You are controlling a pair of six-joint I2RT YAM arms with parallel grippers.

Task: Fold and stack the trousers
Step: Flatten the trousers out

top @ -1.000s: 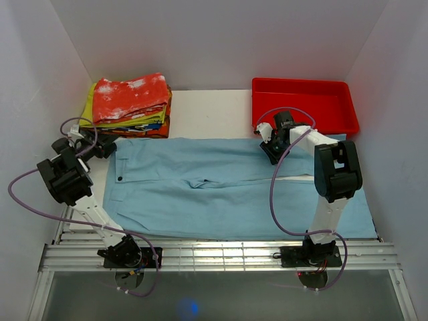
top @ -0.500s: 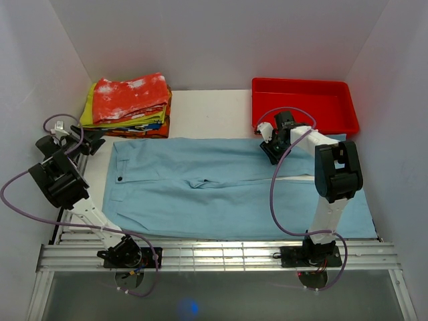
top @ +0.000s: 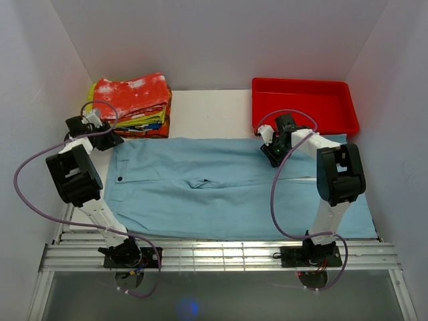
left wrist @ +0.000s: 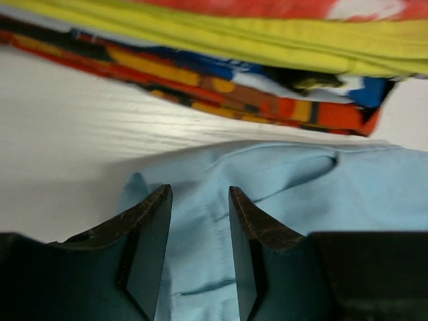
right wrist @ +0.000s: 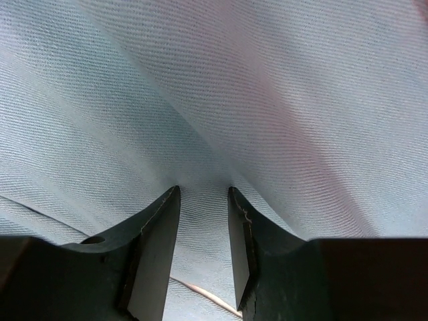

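Two legs of the trousers (top: 221, 194) are spread flat across the table (top: 207, 110), waist leftward. At their far edge the left gripper (left wrist: 198, 194) is held spread astride the waist corner, beside the folded clothes (top: 130, 100); the right gripper (right wrist: 204, 194) is pressed onto puckered cloth, grip not discernible. A first fold seems to be in preparation: both points must be pinched and drawn nearward.
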